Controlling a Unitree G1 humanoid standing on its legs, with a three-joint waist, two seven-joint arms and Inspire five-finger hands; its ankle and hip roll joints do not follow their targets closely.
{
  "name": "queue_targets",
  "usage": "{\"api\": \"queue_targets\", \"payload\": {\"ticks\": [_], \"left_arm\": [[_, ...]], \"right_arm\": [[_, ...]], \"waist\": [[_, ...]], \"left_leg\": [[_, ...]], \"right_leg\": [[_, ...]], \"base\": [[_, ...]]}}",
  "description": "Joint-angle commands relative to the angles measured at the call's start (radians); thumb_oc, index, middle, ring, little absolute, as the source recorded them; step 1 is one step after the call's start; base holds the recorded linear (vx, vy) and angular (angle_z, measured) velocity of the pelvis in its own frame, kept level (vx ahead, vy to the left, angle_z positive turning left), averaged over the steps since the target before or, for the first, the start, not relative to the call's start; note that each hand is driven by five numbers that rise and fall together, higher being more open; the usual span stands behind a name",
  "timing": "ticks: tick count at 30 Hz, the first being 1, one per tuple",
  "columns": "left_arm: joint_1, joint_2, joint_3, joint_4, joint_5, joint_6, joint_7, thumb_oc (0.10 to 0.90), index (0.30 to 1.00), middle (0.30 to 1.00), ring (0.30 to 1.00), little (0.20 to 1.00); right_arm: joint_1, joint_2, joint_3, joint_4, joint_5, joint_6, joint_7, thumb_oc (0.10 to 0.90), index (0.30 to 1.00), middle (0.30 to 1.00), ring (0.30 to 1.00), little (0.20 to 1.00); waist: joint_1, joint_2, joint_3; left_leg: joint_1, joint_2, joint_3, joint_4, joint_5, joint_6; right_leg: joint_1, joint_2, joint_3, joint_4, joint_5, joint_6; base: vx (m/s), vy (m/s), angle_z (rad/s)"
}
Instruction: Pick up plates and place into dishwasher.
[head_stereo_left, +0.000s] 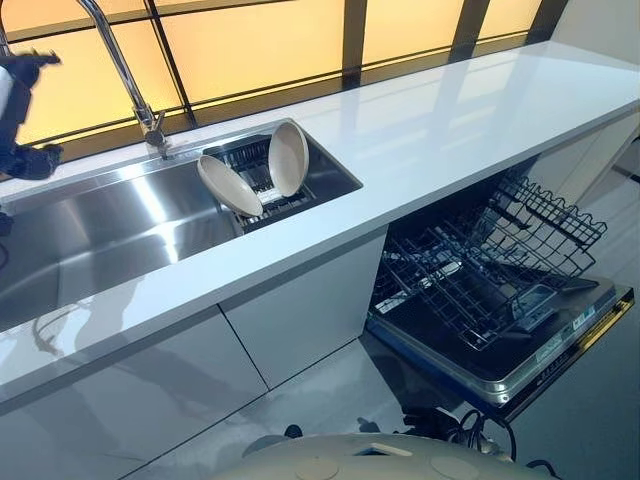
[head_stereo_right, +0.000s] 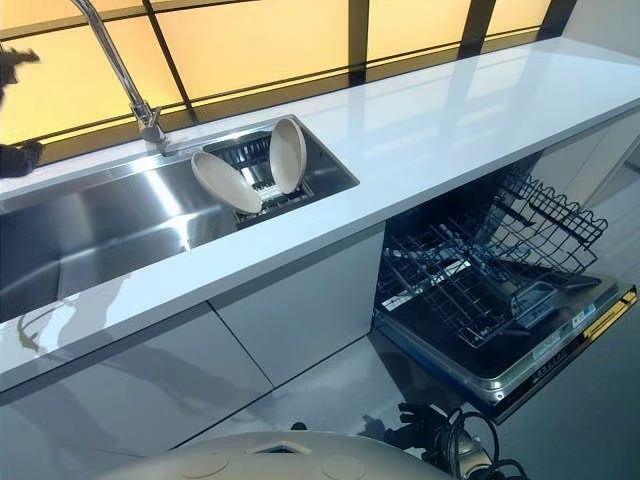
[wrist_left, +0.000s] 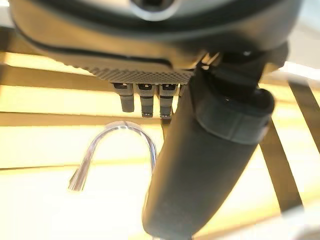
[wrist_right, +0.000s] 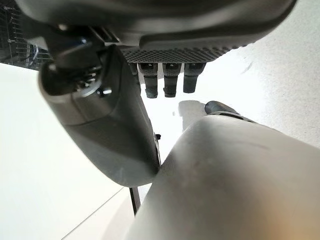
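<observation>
Plates (head_stereo_left: 260, 172), two pale, smooth ovals, lean on edge in a dark rack at the sink's (head_stereo_left: 90, 240) end, propped upright as if to drain, well beyond the left hand's (wrist_left: 210, 165) relaxed, empty fingers (wrist_left: 146, 102). Right hand (wrist_right: 105, 125) hangs loose and empty too, while the dishwasher (head_stereo_left: 500, 300) rack waits pulled out for loading.

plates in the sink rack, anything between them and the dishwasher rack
Nothing visible blocks the way. The two plates lean on edge in the sink; bare white countertop lies between, and the dishwasher rack is pulled out over the open door, holding no dishes.
</observation>
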Motion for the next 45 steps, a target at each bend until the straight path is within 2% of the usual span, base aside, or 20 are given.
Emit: {"api": "queue_targets", "payload": {"ticks": [1, 6, 13, 22, 34, 39, 45], "left_arm": [[-0.201, 0.103, 0.021, 0.065, 0.077, -0.027, -0.001, 0.8, 0.9, 0.9, 0.9, 0.9], [-0.296, 0.119, -0.096, 0.108, 0.115, -0.039, -0.04, 0.8, 0.9, 0.9, 0.9, 0.9], [-0.375, 0.101, -0.181, 0.118, 0.124, -0.038, -0.062, 0.8, 0.9, 0.9, 0.9, 0.9], [-0.377, 0.06, -0.211, 0.129, 0.197, -0.038, -0.084, 0.8, 0.9, 0.9, 0.9, 0.9], [-0.378, -0.013, -0.274, 0.155, 0.243, 0.0, -0.137, 0.8, 0.9, 0.9, 0.9, 0.9], [-0.381, -0.056, -0.297, 0.17, 0.263, 0.023, -0.133, 0.8, 0.9, 0.9, 0.9, 0.9], [-0.376, -0.082, -0.291, 0.168, 0.26, 0.094, -0.114, 0.8, 0.9, 0.9, 0.9, 0.9]], "right_arm": [[-0.015, -0.05, 0.025, -0.025, -0.006, -0.008, 0.037, 0.8, 0.9, 0.9, 0.9, 0.9], [-0.015, -0.06, 0.017, -0.003, -0.021, -0.019, 0.046, 0.8, 0.9, 0.9, 0.9, 0.9], [-0.012, -0.064, 0.006, 0.014, -0.024, -0.029, 0.051, 0.8, 0.9, 0.9, 0.9, 0.9], [-0.013, -0.056, 0.001, 0.023, -0.021, -0.039, 0.047, 0.8, 0.9, 0.9, 0.9, 0.9], [-0.019, -0.053, -0.007, 0.036, -0.021, -0.037, 0.042, 0.8, 0.9, 0.9, 0.9, 0.9], [-0.023, -0.048, -0.01, 0.051, -0.023, -0.047, 0.038, 0.8, 0.9, 0.9, 0.9, 0.9], [-0.026, -0.045, -0.011, 0.058, -0.021, -0.05, 0.035, 0.8, 0.9, 0.9, 0.9, 0.9]], "waist": [[-0.025, 0.031, 0.021], [-0.04, 0.034, 0.023], [-0.049, 0.031, 0.029], [-0.063, 0.026, 0.033], [-0.087, 0.024, 0.032], [-0.093, 0.022, 0.035], [-0.097, 0.02, 0.038]], "left_leg": [[0.071, -0.088, 0.058, 0.031, -0.178, 0.075], [0.072, -0.089, 0.072, 0.032, -0.181, 0.077], [0.073, -0.089, 0.083, 0.035, -0.185, 0.08], [0.076, -0.087, 0.098, 0.03, -0.187, 0.079], [0.074, -0.087, 0.115, 0.028, -0.186, 0.08], [0.072, -0.088, 0.122, 0.03, -0.187, 0.082], [0.071, -0.087, 0.128, 0.026, -0.185, 0.081]], "right_leg": [[-0.098, 0.001, 0.003, 0.097, -0.003, 0.046], [-0.104, -0.001, 0.011, 0.097, 0.003, 0.054], [-0.112, -0.002, 0.021, 0.098, 0.008, 0.06], [-0.114, 0.007, 0.045, 0.085, 0.019, 0.062], [-0.122, 0.022, 0.082, 0.072, 0.029, 0.058], [-0.126, 0.025, 0.089, 0.071, 0.032, 0.059], [-0.128, 0.03, 0.097, 0.063, 0.036, 0.057]], "base": [[0.0, 0.0, 0.0], [0.0, 0.007, -0.02], [0.0, 0.0, 0.0], [0.0, -0.001, -0.03], [-0.01, -0.002, -0.08], [0.0, -0.006, -0.08], [0.01, -0.005, -0.07]]}}
